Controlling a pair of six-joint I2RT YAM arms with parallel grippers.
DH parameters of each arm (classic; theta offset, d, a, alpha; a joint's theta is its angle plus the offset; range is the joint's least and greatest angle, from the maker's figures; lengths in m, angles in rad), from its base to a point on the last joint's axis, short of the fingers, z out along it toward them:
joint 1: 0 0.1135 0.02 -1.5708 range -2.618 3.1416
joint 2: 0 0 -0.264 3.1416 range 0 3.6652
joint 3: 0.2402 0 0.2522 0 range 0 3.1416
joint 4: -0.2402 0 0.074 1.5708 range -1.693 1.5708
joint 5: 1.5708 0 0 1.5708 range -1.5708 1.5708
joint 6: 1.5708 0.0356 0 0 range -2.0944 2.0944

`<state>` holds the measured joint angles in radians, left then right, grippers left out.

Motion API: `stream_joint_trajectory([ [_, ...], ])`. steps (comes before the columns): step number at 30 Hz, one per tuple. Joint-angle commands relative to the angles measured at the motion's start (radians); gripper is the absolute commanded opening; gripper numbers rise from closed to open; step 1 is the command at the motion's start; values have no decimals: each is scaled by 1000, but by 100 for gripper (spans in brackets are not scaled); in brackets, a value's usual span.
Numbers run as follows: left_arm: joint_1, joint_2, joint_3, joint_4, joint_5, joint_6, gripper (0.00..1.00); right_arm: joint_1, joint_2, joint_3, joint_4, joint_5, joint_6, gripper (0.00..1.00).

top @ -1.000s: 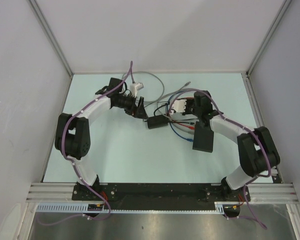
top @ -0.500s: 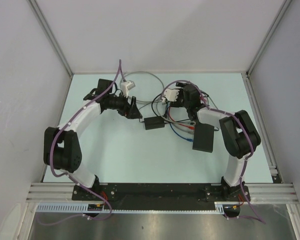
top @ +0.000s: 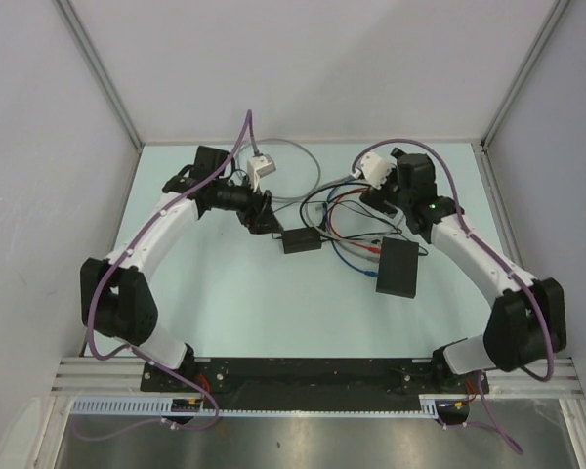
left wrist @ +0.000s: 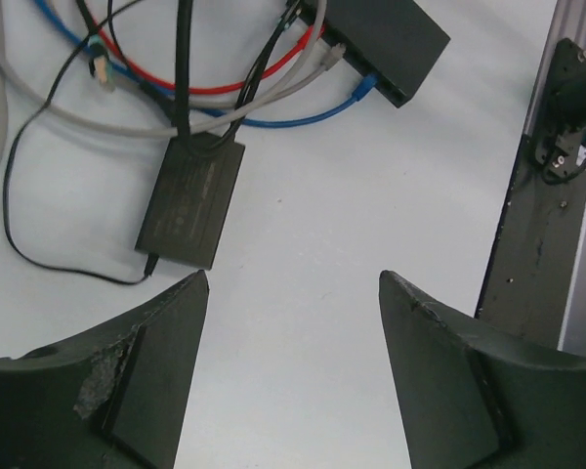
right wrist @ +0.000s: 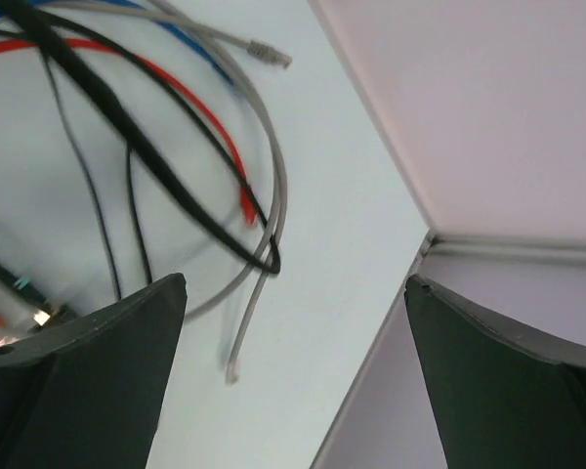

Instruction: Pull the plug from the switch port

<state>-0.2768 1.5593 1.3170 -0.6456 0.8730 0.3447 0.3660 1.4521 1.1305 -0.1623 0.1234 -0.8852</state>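
1. The left gripper (left wrist: 293, 283) is spread wide with nothing between its two fingers. It hangs over bare table (left wrist: 303, 215), just left of the small black brick (left wrist: 190, 200).
2. The right gripper (right wrist: 293, 288) also gapes empty, above loose cables near the far right corner and close to the wall (right wrist: 488, 98).
3. One flat black switch (left wrist: 386, 34) lies right of centre, nearer than the right gripper. The left wrist view cuts off its far part.
4. The switch port (left wrist: 356, 78) sits on the switch's left edge, where one blue plug (left wrist: 363, 86) is seated. Other cables run to that edge, but their sockets are hard to tell apart.
5. There are two black boxes, one red cable (left wrist: 225, 90), one blue cable and at least two grey cables (right wrist: 273, 186). The black cables overlap too much to count.
6. Open table stretches from the brick and switch toward the near edge.
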Motion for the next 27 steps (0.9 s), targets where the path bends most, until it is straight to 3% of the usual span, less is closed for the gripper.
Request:
stream_joint_trajectory([
  [1, -41, -25, 65, 38, 6, 83, 75, -27, -110, 29, -319, -168, 163, 94],
  [4, -67, -21, 77, 159, -37, 13, 74, -50, -107, 23, -546, -331, 149, 57],
  [5, -76, -7, 91, 167, -48, -2, 73, -50, -93, 25, -569, -350, 143, 35],
  [8, -79, 42, 145, 161, -68, -74, 70, -48, -16, 23, -583, -347, 163, 0],
  [27, -79, -65, 41, 152, -108, -78, 74, -13, 287, 49, -284, -156, 187, 0],
])
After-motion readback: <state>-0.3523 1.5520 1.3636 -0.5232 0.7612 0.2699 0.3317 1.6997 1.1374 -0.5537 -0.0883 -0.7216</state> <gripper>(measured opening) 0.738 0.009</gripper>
